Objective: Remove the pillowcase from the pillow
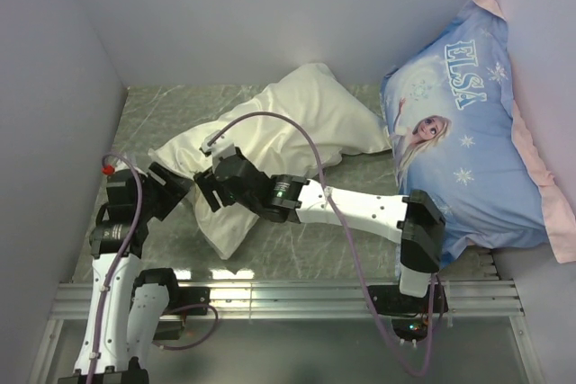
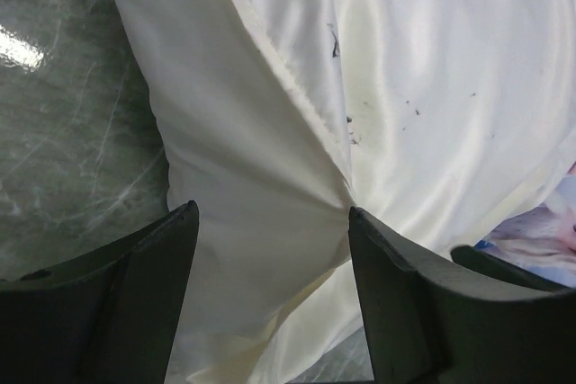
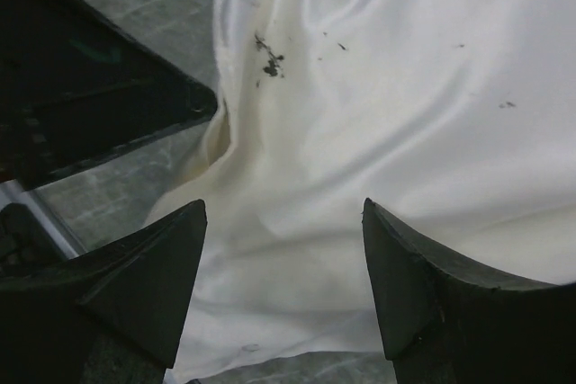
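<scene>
Here, the wrinkly cream fabric pillowcase (image 1: 297, 119) sprawls mid-table on grey marble-look table (image 1: 162, 105); L gripper (image 2: 270, 285) & R gripper (image 3: 283, 276) both spread open over cloth; blue Elsa-printed pillow (image 1: 468, 141) leans nearby at right.

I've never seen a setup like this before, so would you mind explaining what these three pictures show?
Two robot arms are bolted at the near edge of a table. One picture looks down from above; the other two come from a camera on each wrist, its dark fingers in view. A cream pillowcase lies on the table, with a blue Elsa pillow leaning at the right. The left gripper and right gripper are both open with the cloth between their fingers. Nothing is gripped yet.
</scene>
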You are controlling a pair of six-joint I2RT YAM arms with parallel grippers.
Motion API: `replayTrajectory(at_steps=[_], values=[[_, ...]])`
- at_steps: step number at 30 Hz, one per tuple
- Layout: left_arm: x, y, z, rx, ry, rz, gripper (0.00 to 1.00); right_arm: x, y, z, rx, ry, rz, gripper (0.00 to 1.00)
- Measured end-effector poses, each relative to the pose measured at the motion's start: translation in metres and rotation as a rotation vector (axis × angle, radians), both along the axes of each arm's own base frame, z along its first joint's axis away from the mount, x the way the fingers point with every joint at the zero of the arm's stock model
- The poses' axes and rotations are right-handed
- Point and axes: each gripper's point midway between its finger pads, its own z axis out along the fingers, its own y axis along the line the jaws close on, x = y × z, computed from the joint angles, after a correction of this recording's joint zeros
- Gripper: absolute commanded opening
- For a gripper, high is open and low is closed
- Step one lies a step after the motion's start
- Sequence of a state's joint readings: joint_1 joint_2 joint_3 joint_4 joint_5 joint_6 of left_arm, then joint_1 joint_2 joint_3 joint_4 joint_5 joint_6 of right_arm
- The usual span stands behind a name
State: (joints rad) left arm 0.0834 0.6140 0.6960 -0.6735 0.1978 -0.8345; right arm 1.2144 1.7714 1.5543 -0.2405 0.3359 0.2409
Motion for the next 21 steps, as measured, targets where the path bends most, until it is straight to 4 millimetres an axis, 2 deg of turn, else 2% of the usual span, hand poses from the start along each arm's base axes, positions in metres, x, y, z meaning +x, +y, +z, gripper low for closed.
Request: replayTrajectory(at_steps=[2,5,6,8,9,11,12,15,18,21], values=[[-0.004,0.0,-0.002,0.0,0.003,0.001,0.71,0.004,0.0,-0.016,-0.035,0.015,-0.008,0.74],[-0.006,0.0,0.0,0.001,-0.008,0.003,0.59,0.018,-0.001,-0.038,-0.088,0.037,-0.037,0.64],[-0.006,0.0,-0.001,-0.002,-0.007,0.003,0.5,0.024,0.0,-0.044,-0.102,0.043,-0.047,0.5],[-0.005,-0.002,-0.008,-0.02,0.006,0.007,0.38,0.035,-0.002,-0.056,-0.124,0.059,-0.07,0.32],[-0.005,-0.003,-0.017,-0.031,0.022,0.009,0.28,0.041,-0.005,-0.059,-0.126,0.07,-0.084,0.19],[-0.006,-0.004,-0.034,-0.052,0.065,0.015,0.15,0.053,-0.013,-0.062,-0.121,0.092,-0.112,0.13],[-0.006,-0.005,-0.042,-0.062,0.086,0.02,0.01,0.059,-0.016,-0.06,-0.108,0.1,-0.126,0.08],[-0.004,-0.004,-0.065,-0.089,0.166,0.047,0.0,0.076,-0.03,-0.049,-0.078,0.109,-0.164,0.05],[0.0,0.0,-0.077,-0.091,0.215,0.081,0.0,0.095,-0.049,-0.035,-0.055,0.104,-0.213,0.05],[0.004,0.007,-0.087,-0.08,0.254,0.125,0.0,0.12,-0.076,-0.018,-0.027,0.096,-0.282,0.05]])
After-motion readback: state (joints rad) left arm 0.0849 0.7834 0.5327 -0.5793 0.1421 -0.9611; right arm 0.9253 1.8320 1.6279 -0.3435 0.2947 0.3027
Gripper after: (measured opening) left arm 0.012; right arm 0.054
